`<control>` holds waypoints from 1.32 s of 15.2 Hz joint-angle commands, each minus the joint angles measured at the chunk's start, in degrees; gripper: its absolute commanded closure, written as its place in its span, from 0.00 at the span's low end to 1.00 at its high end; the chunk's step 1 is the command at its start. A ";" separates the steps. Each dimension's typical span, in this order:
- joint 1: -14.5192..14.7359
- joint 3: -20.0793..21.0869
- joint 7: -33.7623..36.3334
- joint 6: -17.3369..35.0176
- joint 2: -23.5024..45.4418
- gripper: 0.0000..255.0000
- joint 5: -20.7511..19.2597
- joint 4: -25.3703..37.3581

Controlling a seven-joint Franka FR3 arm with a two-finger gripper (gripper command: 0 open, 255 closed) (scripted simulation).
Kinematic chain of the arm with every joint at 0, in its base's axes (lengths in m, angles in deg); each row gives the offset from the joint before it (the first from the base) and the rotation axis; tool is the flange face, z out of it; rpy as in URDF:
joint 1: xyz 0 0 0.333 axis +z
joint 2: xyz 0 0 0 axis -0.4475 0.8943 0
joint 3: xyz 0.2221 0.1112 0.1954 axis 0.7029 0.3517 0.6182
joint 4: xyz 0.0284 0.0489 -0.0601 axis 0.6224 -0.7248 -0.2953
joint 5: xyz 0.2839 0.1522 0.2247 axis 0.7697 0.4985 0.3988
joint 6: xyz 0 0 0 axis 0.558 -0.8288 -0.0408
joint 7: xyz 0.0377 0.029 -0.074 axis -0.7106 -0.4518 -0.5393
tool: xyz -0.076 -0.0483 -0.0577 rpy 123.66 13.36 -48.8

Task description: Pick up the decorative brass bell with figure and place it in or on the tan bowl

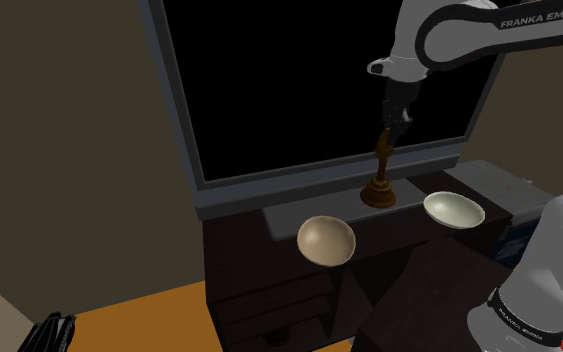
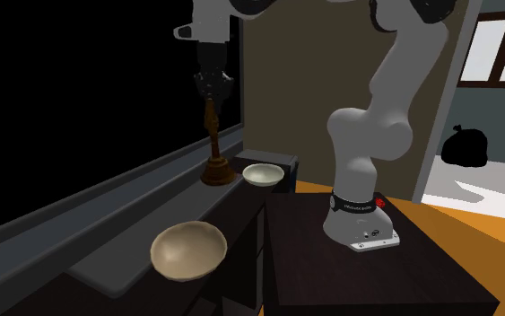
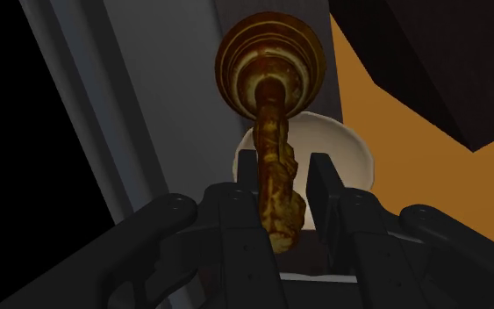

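Note:
The brass bell stands upright on the grey ledge, its tall figure handle pointing up. My gripper hangs straight above it, fingers down around the top of the figure. In the wrist view the gripper is open: the figure sits between the two fingers, with a gap on one side. The tan bowl rests on the dark cabinet top toward the shoulder view's left of the bell. In the second exterior view the bell stands beyond the tan bowl, under the gripper.
A paler bowl sits on the cabinet just to the shoulder view's right of the bell, also seen as the pale bowl. Behind the ledge is a large framed black area. The dark stand top holds the arm's base.

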 commanded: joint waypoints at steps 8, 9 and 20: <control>4.54 7.02 8.97 -4.36 10.52 1.00 4.35 13.65; 4.98 7.68 9.90 -4.94 11.89 1.00 4.68 15.49; 6.08 9.32 12.91 -0.52 15.40 1.00 5.25 14.30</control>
